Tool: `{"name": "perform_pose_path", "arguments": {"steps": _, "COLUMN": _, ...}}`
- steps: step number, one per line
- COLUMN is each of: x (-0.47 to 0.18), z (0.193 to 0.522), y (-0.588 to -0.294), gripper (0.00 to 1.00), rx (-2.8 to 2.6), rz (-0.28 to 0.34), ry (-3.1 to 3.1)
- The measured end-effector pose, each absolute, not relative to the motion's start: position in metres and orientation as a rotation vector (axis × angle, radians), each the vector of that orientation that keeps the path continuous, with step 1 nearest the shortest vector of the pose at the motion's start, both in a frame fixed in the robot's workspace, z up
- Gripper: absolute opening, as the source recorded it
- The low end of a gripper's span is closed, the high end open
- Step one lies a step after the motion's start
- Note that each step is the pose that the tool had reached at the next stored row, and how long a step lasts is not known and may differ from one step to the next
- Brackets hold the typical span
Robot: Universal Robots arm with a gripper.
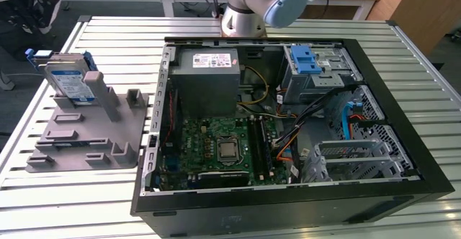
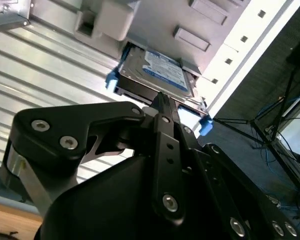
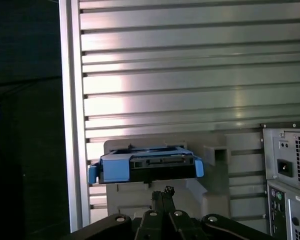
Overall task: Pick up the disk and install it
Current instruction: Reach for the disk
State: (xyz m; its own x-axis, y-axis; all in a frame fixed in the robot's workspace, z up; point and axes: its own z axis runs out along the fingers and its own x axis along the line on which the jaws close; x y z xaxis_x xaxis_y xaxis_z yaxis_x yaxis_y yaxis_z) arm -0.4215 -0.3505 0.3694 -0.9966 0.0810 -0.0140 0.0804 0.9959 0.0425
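Note:
The disk (image 1: 68,82) is a silver-grey drive with a blue-and-white label and blue side rails. It stands on edge in a slot of the grey fixture (image 1: 79,136), at the exterior view's left. Both wrist views show the disk (image 2: 157,70) (image 3: 147,167) a short way ahead of my gripper. The gripper (image 3: 163,192) (image 2: 160,97) is shut, its black fingertips together and holding nothing. It points at the disk's connector edge and is apart from it.
The open computer case (image 1: 403,88) lies on the slatted metal table (image 1: 108,34). Inside are a grey power-supply box (image 1: 209,82), a motherboard (image 1: 216,147), a drive cage with a blue latch (image 1: 306,61) and loose cables. The arm's base (image 1: 241,18) stands behind the case.

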Motion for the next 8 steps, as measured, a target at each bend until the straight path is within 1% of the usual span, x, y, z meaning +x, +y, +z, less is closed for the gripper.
{"name": "perform_pose_path", "arguments": {"steps": 8, "x": -0.449, "z": 0.366, "y": -0.345, "gripper": 0.11, "rx": 0.126, "rz": 0.065, "ry": 3.122}}
